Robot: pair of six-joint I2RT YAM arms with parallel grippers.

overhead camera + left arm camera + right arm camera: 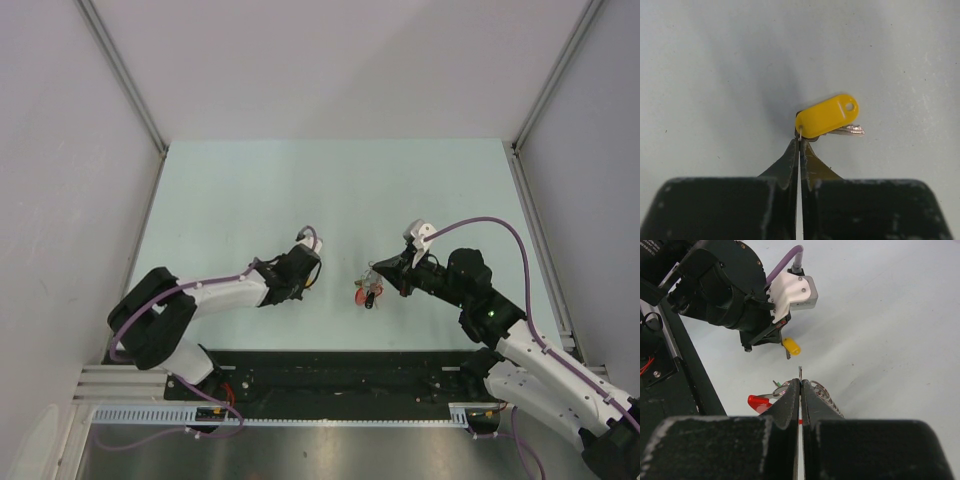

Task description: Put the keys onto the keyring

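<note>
Left wrist view: the left tool is clenched, its 2 black fingers pressed together. The tips nip the lower-left end of the yellow key, where a thin pale sliver shows between them. The key's plastic head slants up to the right with a small hole at its far end, and the silver blade pokes out just below it. The pale table lies underneath.

Right wrist view: the right tool is likewise clamped, grasping the keyring. A thin metal strip and a red line run along the seam between its fingers. The ridged grey part curves out to the right of the tips, and a red piece with a small green bit sits to the left. Whether those 2 are key heads or parts of the ring cannot be told. Beyond them the left tool points down at the table with the yellow key at its tips, below a white camera housing and a purple cable.

Top external view: the 2 tools face each other near the middle of the table, apart. The keyring hangs at the right tool's tip between them, and the yellow key is at the left tool, to the keyring's left.
</note>
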